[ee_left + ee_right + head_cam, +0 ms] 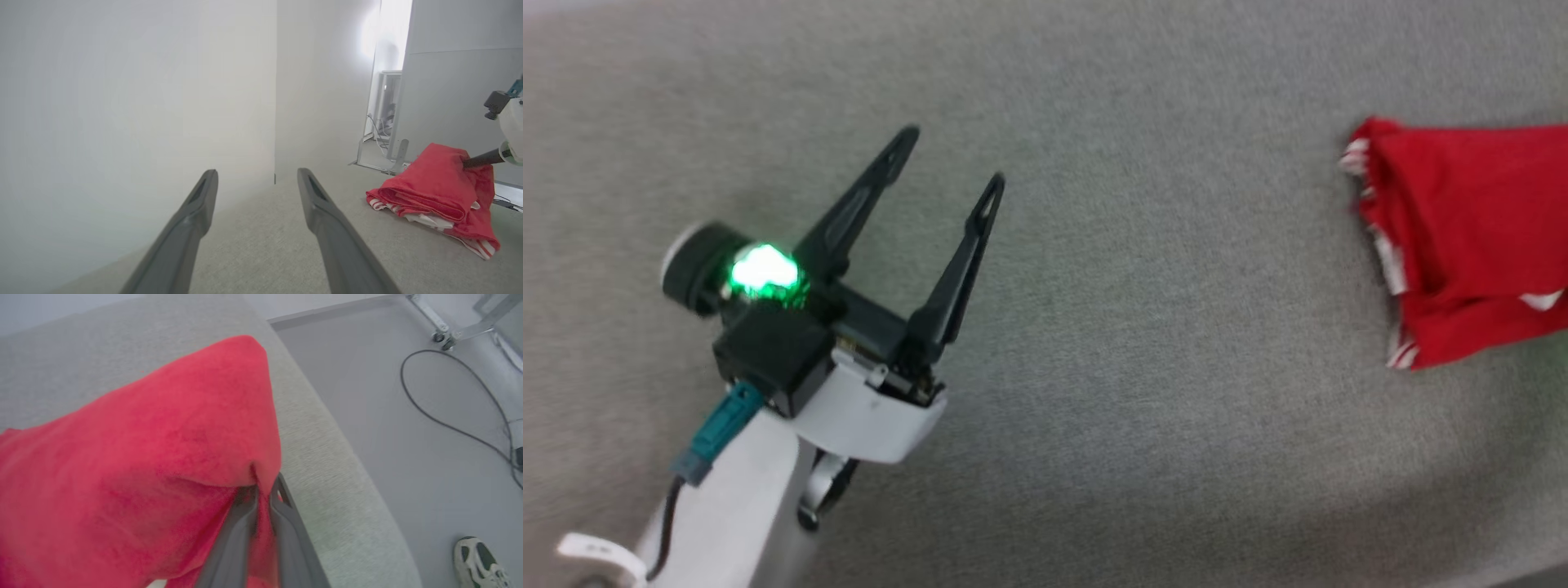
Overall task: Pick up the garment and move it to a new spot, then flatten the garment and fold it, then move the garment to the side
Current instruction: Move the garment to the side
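Note:
The garment point(1462, 237) is a folded red shirt with white-and-red striped trim, lying at the right edge of the grey surface in the head view. My left gripper point(956, 155) hovers open over bare fabric well to its left, nothing between its fingers. From the left wrist view the garment point(433, 192) lies to the right beyond my open left gripper point(255, 175). My right gripper point(468, 163) reaches in from the right with its dark fingers closed into the red cloth. In the right wrist view, my right gripper point(261, 490) is shut on a raised fold of the garment point(163, 457).
The grey padded surface point(1135, 367) ends in a rounded edge point(343, 477) just beside the garment. Beyond it lies a grey floor with a black cable point(449, 416), a metal stand foot point(443, 339) and a person's shoe point(478, 563). White walls point(143, 102) rise behind.

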### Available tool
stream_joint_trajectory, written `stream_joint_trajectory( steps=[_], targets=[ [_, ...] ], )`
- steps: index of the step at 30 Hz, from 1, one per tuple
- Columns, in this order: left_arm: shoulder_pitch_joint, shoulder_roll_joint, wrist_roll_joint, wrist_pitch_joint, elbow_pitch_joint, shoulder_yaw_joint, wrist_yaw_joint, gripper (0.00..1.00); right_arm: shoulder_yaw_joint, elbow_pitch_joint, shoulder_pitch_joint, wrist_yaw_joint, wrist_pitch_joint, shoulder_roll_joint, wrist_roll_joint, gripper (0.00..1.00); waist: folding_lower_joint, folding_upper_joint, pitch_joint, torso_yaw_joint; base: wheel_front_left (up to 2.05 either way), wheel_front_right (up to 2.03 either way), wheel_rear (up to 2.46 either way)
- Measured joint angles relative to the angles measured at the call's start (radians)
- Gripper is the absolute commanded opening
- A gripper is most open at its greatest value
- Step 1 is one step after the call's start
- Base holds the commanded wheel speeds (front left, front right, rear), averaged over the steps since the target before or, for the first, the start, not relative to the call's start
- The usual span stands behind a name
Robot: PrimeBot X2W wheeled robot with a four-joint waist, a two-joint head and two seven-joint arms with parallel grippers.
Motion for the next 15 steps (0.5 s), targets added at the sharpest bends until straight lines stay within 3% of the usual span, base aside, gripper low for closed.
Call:
stream_joint_trajectory(
  steps=[6,15],
  targets=[
    [-0.111,0.055,-0.001,0.0,-0.03,-0.037,-0.001,1.0,-0.037,0.099,-0.103,0.0,-0.104,-0.026,-0.118,0.0,0.0,0.0,0.093,-0.039,0.0,0.0,0.0],
    [-0.133,0.102,0.003,0.0,-0.066,-0.028,-0.001,1.0,-0.059,0.289,-0.281,0.0,-0.235,-0.053,-0.227,0.0,-0.0001,-0.0001,0.201,-0.059,0.0,0.0,0.0]
  ],
)
